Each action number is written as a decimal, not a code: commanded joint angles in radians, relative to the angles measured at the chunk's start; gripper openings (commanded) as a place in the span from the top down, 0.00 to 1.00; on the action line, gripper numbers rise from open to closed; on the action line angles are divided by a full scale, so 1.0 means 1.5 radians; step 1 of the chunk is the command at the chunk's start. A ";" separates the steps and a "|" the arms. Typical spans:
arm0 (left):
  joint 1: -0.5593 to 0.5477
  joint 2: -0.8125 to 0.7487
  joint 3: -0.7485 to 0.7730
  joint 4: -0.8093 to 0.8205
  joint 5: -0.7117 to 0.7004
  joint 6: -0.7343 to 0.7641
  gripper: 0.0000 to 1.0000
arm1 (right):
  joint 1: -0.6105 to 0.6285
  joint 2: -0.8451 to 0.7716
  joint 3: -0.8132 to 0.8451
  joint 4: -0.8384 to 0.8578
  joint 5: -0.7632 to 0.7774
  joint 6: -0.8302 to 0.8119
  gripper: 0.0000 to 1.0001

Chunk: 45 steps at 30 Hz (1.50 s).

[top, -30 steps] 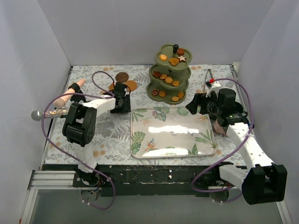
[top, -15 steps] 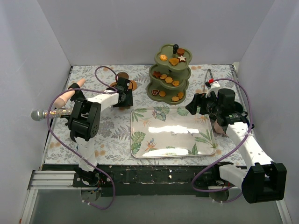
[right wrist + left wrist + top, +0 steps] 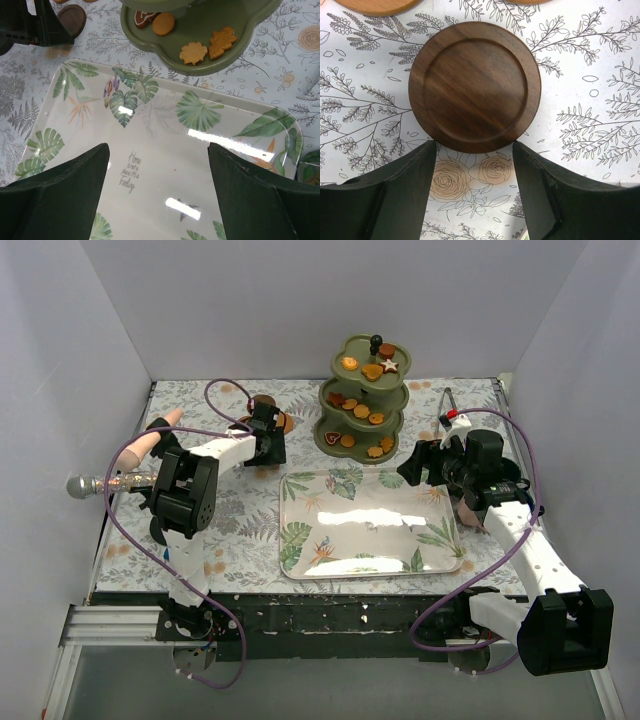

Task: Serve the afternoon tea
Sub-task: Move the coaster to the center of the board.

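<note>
A dark brown round coaster (image 3: 475, 87) lies flat on the floral cloth, and my left gripper (image 3: 475, 150) hangs open just short of its near edge, one finger on each side. In the top view the left gripper (image 3: 266, 428) partly covers this coaster (image 3: 263, 400). The olive-green three-tier stand (image 3: 365, 390) with its black knob holds orange and brown biscuits (image 3: 193, 52). My right gripper (image 3: 157, 150) is open and empty over the leaf-print tray (image 3: 165, 115), near the stand's bottom tier (image 3: 250, 25). The mugs are not clearly in view.
Lighter orange coasters (image 3: 377, 4) lie just beyond the dark one. A glittery microphone (image 3: 105, 483) and a pink cone-shaped object (image 3: 148, 440) lie at the left edge. Metal tongs (image 3: 447, 405) lie right of the stand. White walls close in three sides.
My left gripper has moved away from me toward the coasters and now hangs at the dark one. The right arm has barely moved.
</note>
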 commanded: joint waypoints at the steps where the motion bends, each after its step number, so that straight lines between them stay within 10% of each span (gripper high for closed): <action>1: 0.018 0.045 -0.014 -0.048 -0.008 -0.002 0.39 | 0.003 -0.001 -0.003 0.022 0.003 -0.008 0.12; 36: 0.029 0.074 0.024 -0.030 0.014 0.023 0.39 | 0.002 0.004 -0.004 0.021 0.005 -0.009 0.12; 45: 0.028 0.002 0.024 -0.031 0.064 0.049 0.24 | 0.002 -0.011 0.021 0.004 0.014 -0.011 0.12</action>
